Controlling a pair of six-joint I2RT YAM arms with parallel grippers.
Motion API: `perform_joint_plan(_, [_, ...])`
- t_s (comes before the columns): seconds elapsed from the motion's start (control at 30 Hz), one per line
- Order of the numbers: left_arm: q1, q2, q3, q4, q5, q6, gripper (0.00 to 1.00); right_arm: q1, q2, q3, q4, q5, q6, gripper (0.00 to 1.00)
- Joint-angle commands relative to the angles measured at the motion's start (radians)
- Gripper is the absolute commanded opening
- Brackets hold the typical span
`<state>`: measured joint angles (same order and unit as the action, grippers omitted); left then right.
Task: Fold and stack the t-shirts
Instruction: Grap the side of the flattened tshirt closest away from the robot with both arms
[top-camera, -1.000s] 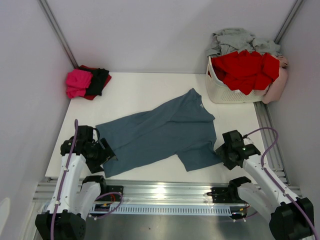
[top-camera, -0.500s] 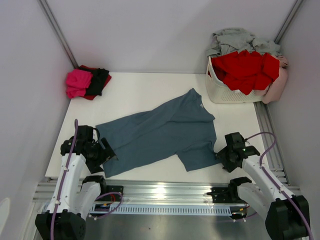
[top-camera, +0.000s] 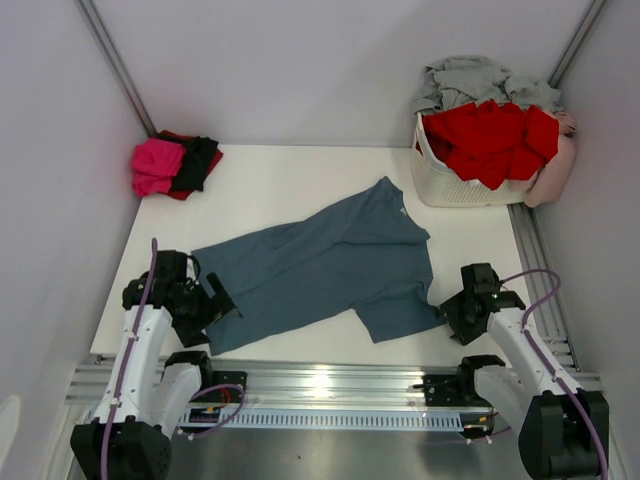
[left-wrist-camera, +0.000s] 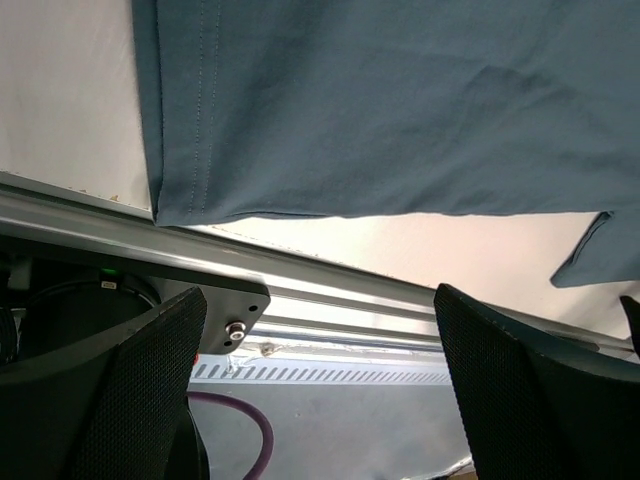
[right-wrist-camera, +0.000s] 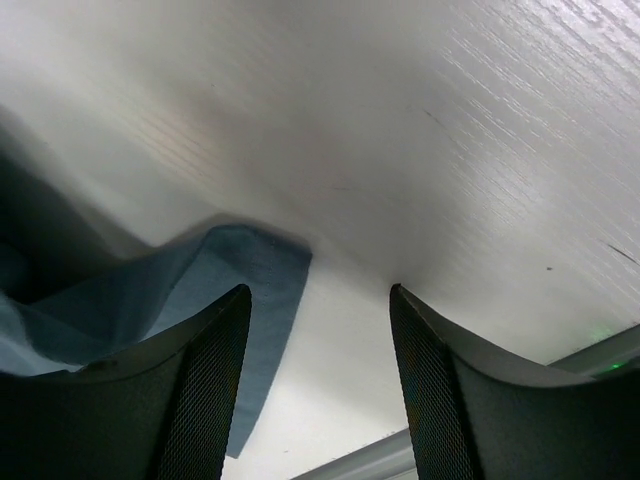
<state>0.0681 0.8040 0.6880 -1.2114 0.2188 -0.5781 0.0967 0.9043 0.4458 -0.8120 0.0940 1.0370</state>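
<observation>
About seven t-shirts (top-camera: 320, 265), one basket (top-camera: 447, 186)

The right tool (top-camera: 455, 308) has dipped and moved slightly nearer the bench's (top-camera: 300, 180) front edge. It still sits right by the blue-grey shirt's (top-camera: 320, 265) sleeve, and its purple cable (top-camera: 535, 280) arcs lower.

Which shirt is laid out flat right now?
The slate blue-grey t-shirt mid-table. The pink and black pile sits bunched far left; the red and grey ones heap in the basket.
</observation>
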Motion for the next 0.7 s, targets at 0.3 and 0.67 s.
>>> perform_joint_plan(0.3, [-0.004,0.159,0.131,0.067,0.013,-0.055,0.98,-0.057,0.033,0.126,0.168,-0.108,-0.144,0.51])
perform_joint_plan(0.67, [0.004,0.555,0.321,0.312,0.073,-0.212,0.92,0.106,0.251,0.343,0.5,-0.117,-0.282,0.66])
